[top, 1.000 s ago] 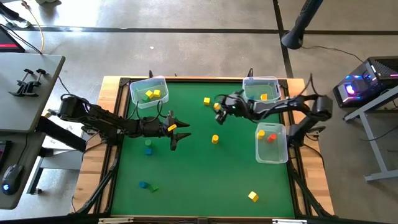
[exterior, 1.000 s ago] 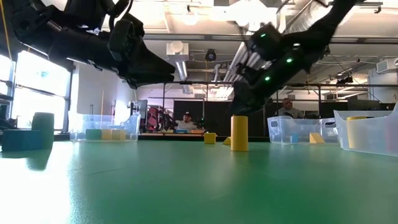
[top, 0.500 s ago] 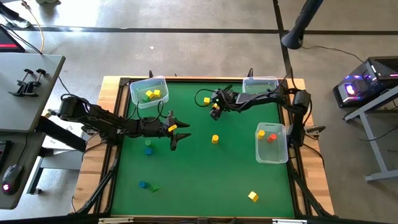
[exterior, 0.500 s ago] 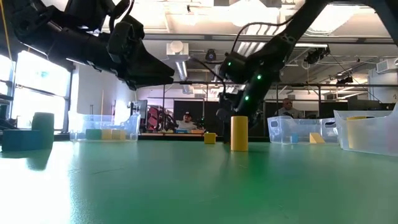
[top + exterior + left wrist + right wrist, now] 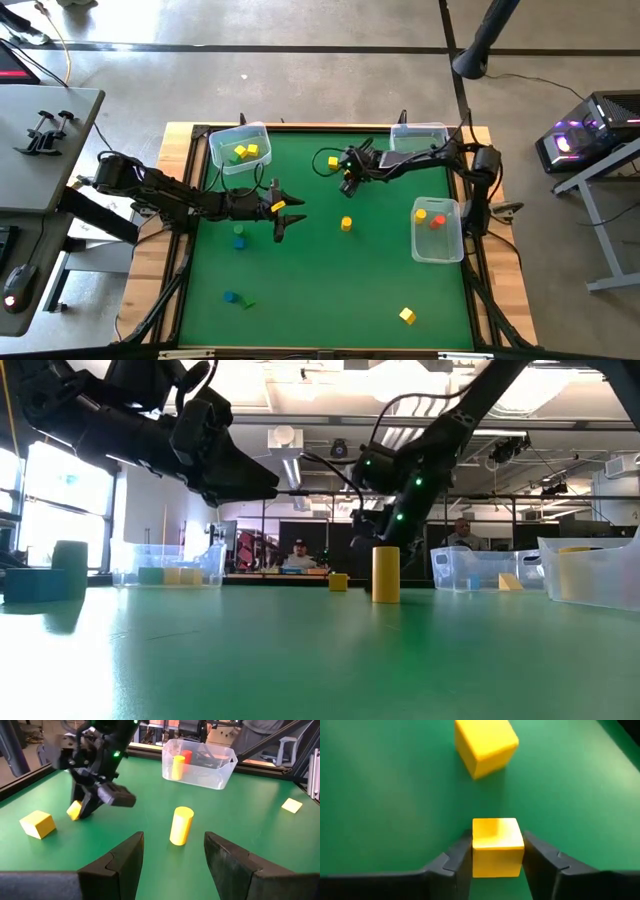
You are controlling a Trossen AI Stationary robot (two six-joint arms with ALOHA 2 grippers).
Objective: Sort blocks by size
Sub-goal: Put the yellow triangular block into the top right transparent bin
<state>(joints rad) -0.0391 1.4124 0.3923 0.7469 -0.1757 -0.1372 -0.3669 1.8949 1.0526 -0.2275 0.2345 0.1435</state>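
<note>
Jaws of right gripper (image 5: 496, 851) stood closed on small yellow block (image 5: 497, 847), larger yellow cube (image 5: 485, 746) just ahead of them; slight grip could let it slip and roll; left gripper (image 5: 172, 854) waited open behind yellow cylinder (image 5: 180, 825).

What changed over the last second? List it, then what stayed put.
The right gripper, shut on a small yellow block, came down to the table, beside a second yellow block. The left gripper stayed open mid-table; the yellow cylinder and bins did not move.
</note>
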